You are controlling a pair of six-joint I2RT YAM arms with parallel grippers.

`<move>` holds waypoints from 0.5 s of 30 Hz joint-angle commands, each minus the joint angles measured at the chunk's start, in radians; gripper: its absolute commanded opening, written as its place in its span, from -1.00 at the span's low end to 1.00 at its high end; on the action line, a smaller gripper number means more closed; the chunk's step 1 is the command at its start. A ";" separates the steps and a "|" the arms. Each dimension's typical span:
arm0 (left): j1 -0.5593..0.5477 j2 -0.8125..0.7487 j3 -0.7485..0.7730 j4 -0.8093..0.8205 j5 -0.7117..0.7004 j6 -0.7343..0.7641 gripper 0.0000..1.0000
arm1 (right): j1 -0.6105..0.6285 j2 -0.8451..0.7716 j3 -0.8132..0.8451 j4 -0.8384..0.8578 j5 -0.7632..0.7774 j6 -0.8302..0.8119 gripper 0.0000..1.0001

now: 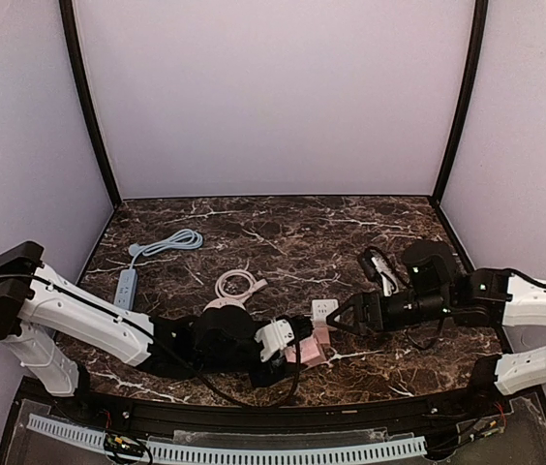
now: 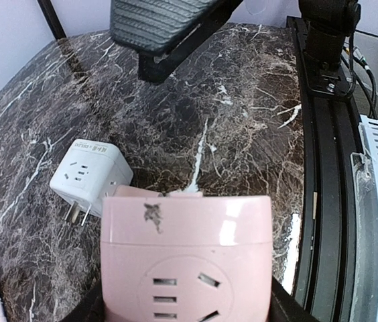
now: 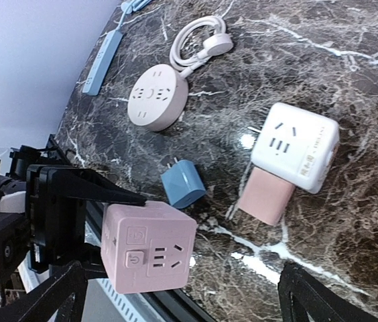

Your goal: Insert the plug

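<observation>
My left gripper (image 1: 297,349) (image 2: 185,305) is shut on a pink socket cube (image 2: 185,261) (image 3: 149,248), held just above the table's near edge with its socket face towards the wrist camera. A white socket cube (image 2: 88,174) (image 3: 296,147) (image 1: 323,310) with bare prongs lies just beyond it. A pink plug block (image 3: 267,196) rests against the white cube. A small blue plug (image 3: 183,184) with two prongs lies between the two cubes. My right gripper (image 1: 346,315) (image 3: 185,302) hangs open right of the white cube, holding nothing.
A round white socket (image 1: 225,308) (image 3: 157,97) with a coiled white cable (image 1: 239,284) lies at middle left. A blue power strip (image 1: 126,286) and its cable (image 1: 166,242) lie at the far left. A black-and-white camera mount sits on the right arm.
</observation>
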 commanded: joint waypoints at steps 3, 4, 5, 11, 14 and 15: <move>-0.003 -0.080 -0.102 0.241 0.034 0.116 -0.59 | 0.008 0.086 0.095 -0.033 -0.212 0.037 0.97; -0.003 -0.082 -0.106 0.248 0.035 0.119 -0.59 | 0.008 0.091 0.102 -0.036 -0.223 0.042 0.97; -0.003 -0.087 -0.114 0.255 0.035 0.125 -0.59 | 0.007 0.100 0.108 -0.039 -0.235 0.044 0.97; -0.003 -0.106 -0.166 0.350 0.038 0.148 -0.59 | 0.015 0.171 0.159 -0.087 -0.283 0.046 0.97; -0.003 -0.108 -0.179 0.368 0.030 0.149 -0.59 | 0.033 0.195 0.177 -0.087 -0.284 0.058 0.97; -0.003 -0.108 -0.184 0.387 0.030 0.150 -0.59 | 0.041 0.204 0.184 -0.087 -0.284 0.059 0.97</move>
